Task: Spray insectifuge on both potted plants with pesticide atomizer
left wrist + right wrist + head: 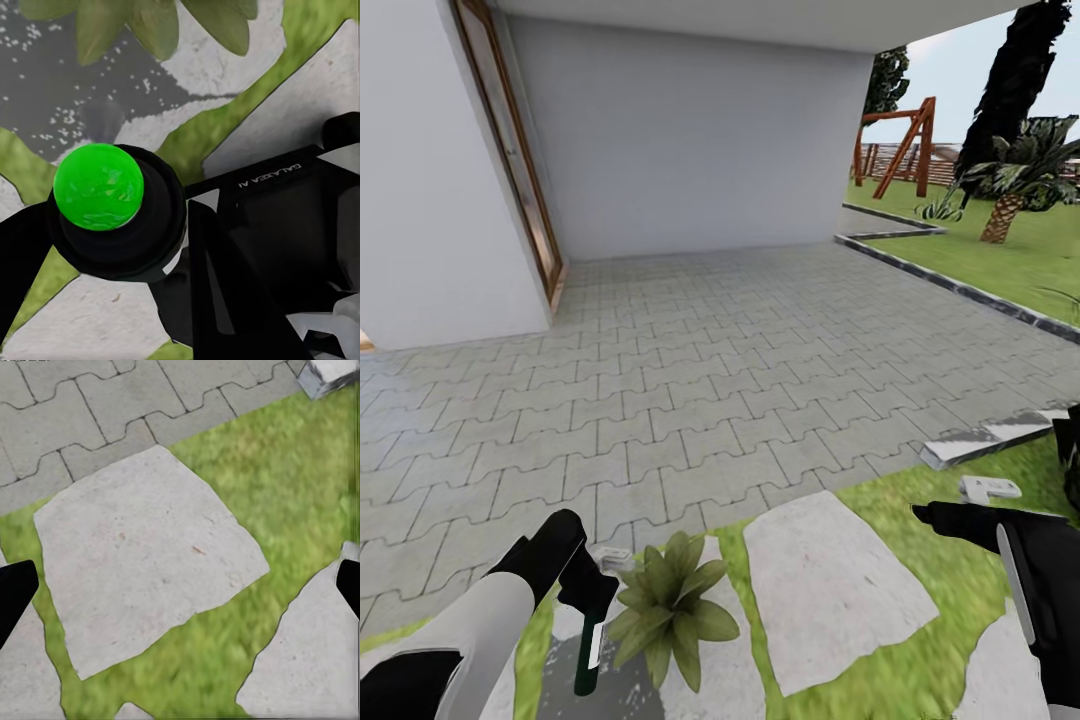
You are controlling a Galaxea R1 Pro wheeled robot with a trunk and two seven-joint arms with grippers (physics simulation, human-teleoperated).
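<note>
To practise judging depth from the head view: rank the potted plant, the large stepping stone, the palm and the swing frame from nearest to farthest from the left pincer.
1. Potted plant, right beside the left pincer.
2. Large stepping stone, further right.
3. Palm, far right on the lawn.
4. Swing frame, farthest, by the fence.

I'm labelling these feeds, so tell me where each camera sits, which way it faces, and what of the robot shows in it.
Head view: on the head, looking forward and down over paving and lawn; both arms show, left gripper holding the pesticide atomizer beside a potted plant.
Left wrist view: near the left gripper, facing down on the atomizer's green top; black fingers show.
Right wrist view: facing down on a stepping stone; fingertips at the edges.
Shared: plant leaves; the stepping stone.
</note>
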